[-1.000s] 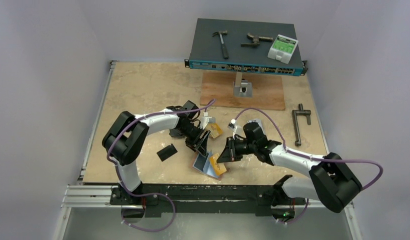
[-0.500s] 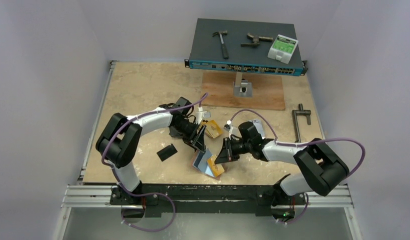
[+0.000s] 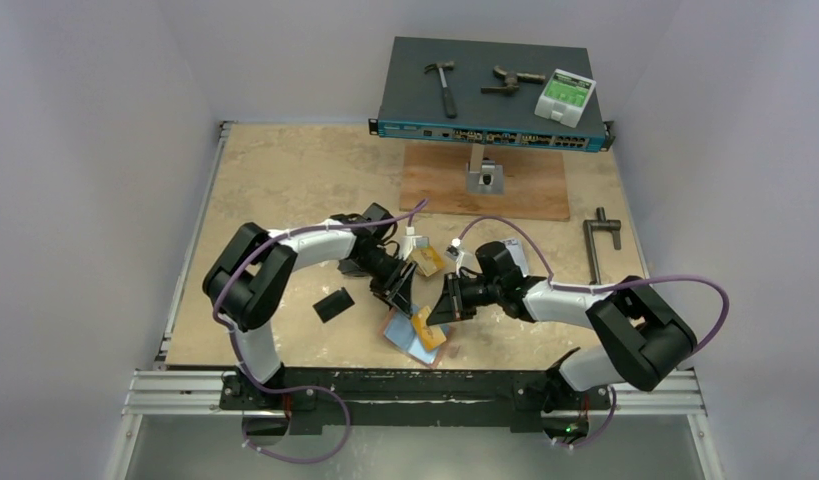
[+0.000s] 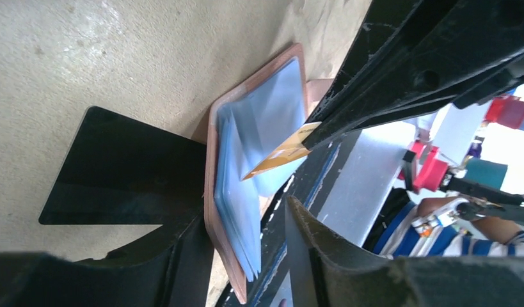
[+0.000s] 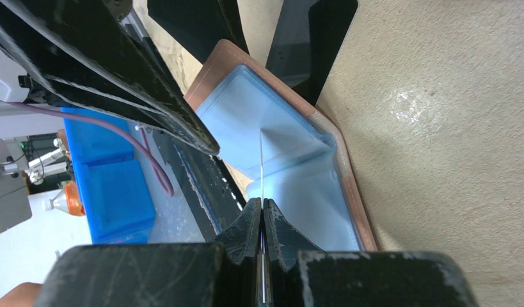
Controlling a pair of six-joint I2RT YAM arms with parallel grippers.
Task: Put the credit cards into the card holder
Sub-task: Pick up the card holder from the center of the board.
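The salmon-pink card holder (image 3: 409, 342) lies open near the table's front edge, showing pale blue pockets (image 4: 259, 121) (image 5: 297, 198). My left gripper (image 3: 397, 290) (image 4: 243, 217) is open around one flap. The flap leans on one finger, with a gap to the other. My right gripper (image 3: 437, 310) (image 5: 262, 204) is shut on an orange-gold credit card (image 4: 281, 157) (image 5: 262, 160). The card's free end dips into the blue fold of the holder. A black card (image 3: 333, 304) (image 4: 118, 173) lies flat to the left. Another orange-gold card (image 3: 426, 260) lies just behind the grippers.
A dark network switch (image 3: 490, 120) stands at the back carrying a hammer (image 3: 442, 85), a metal tool (image 3: 510, 80) and a green-white box (image 3: 565, 95). In front of it is a wooden board (image 3: 530, 190). A metal T-handle tool (image 3: 597, 240) lies at the right.
My right gripper has pushed the orange-gold card leftward into the open holder. The holder has tipped down flatter. My left gripper's fingers have narrowed slightly around its flap.
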